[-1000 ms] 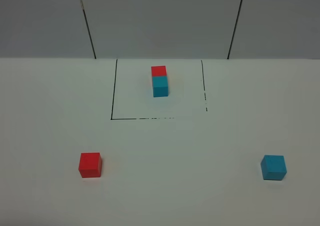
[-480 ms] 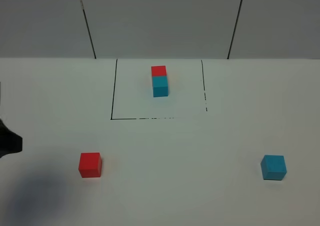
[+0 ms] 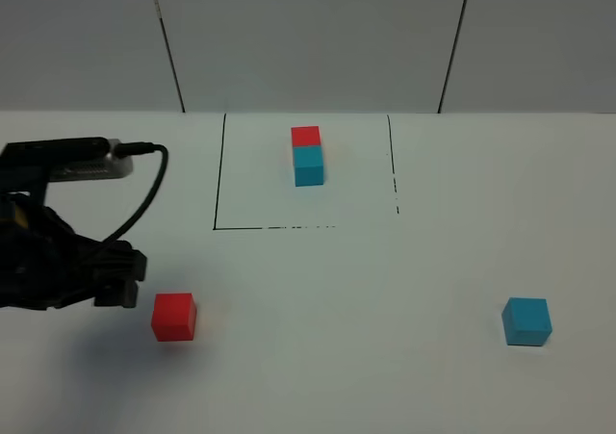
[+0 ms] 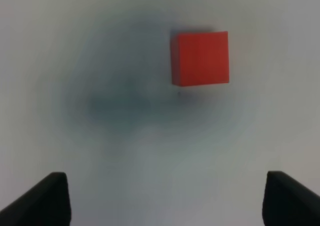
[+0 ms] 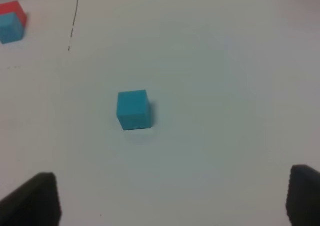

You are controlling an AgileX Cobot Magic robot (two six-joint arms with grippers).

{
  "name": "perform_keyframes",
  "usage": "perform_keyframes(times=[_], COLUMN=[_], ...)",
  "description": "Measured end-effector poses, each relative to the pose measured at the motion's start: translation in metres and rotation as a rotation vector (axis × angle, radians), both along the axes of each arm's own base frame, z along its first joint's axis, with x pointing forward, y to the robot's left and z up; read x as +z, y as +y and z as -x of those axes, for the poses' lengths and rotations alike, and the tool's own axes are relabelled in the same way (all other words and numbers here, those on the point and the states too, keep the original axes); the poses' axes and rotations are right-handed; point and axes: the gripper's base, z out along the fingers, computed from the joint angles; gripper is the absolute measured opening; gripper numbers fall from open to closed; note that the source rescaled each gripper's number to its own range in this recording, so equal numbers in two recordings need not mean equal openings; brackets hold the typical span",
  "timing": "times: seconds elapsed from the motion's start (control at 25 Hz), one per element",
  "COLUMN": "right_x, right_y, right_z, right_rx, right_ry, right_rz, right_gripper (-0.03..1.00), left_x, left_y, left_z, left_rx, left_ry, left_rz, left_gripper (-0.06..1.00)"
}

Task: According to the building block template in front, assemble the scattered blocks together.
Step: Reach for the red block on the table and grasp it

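Note:
The building block template (image 3: 308, 155) is a red cube joined behind a cyan-blue cube, inside a thin black outline (image 3: 218, 179) at the back middle; it also shows as the template (image 5: 11, 20) in the right wrist view. The loose red block (image 3: 173, 317) lies front left. My left gripper (image 3: 123, 280) hovers just left of it, open, with the red block (image 4: 200, 58) ahead of its spread fingertips (image 4: 45, 201). The loose blue block (image 3: 526, 320) lies front right. My right gripper (image 5: 170, 198) is open, the blue block (image 5: 133, 109) well ahead of it; this gripper is outside the exterior view.
The white table (image 3: 366, 357) runs back to a grey panelled wall (image 3: 308, 39). The left arm's black body and cable (image 3: 144, 179) fill the left edge. The black outline's front and right lines are partly broken (image 3: 395, 189).
The left arm has come in from the left edge and moved right, close to the red block. The blocks and the template have not moved.

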Motion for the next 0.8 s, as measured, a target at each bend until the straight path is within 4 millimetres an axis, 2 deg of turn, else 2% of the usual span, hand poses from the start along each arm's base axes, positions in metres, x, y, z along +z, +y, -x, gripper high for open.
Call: perform_keyframes(times=[0.12, 0.48, 0.8], right_x=[0.000, 0.000, 0.000], right_y=[0.000, 0.000, 0.000], right_z=[0.000, 0.000, 0.000], right_rx=[0.000, 0.000, 0.000], right_ry=[0.000, 0.000, 0.000], right_rz=[0.000, 0.000, 0.000], right_gripper=[0.80, 0.80, 0.80], left_x=[-0.017, -0.038, -0.073], left_y=[-0.013, -0.033, -0.037], left_z=[-0.011, -0.052, -0.062], left_rx=[-0.001, 0.004, 0.007], left_ry=[0.014, 0.120, 0.225], left_rz=[0.005, -0.011, -0.051], left_gripper=[0.70, 0.70, 0.70])
